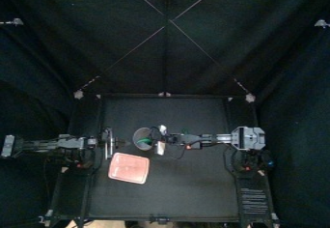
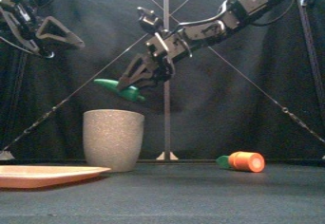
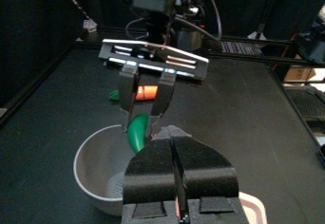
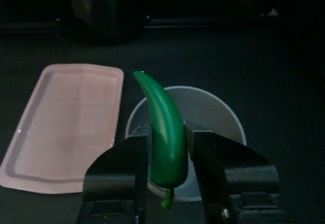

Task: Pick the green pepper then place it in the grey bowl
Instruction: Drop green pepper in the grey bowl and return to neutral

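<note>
My right gripper is shut on the green pepper and holds it in the air just above the tall grey speckled cup. The pepper hangs lengthwise between the jaws, its tip over the cup's open mouth. In the left wrist view the right gripper comes down from above, with the pepper over the cup. My left gripper stays raised at the left of the cup, shut and holding nothing.
The flat pink tray lies in front of the cup, toward the table's front left. An orange toy food lies on the table to the right of the cup.
</note>
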You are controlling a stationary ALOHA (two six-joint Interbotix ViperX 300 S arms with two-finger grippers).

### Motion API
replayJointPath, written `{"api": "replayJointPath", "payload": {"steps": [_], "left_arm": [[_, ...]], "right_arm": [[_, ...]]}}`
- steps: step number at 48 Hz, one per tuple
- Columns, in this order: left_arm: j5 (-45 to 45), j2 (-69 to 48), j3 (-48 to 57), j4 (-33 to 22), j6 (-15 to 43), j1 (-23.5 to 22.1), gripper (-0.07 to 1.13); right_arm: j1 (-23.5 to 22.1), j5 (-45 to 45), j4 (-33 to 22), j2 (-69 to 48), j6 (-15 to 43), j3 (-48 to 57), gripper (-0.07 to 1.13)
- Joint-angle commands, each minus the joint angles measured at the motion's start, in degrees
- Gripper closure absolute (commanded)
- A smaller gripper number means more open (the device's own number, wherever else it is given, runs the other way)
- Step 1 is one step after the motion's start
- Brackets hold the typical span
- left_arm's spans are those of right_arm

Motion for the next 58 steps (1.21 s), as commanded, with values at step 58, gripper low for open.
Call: {"api": "replayJointPath", "payload": {"steps": [58], "left_arm": [[-12.3, -0.09, 1.67, 1.32, 0.09, 0.09, 1.06]], "right_arm": [[5.63, -29.0, 1.14, -26.81, -0.09, 29.44, 0.17]]}}
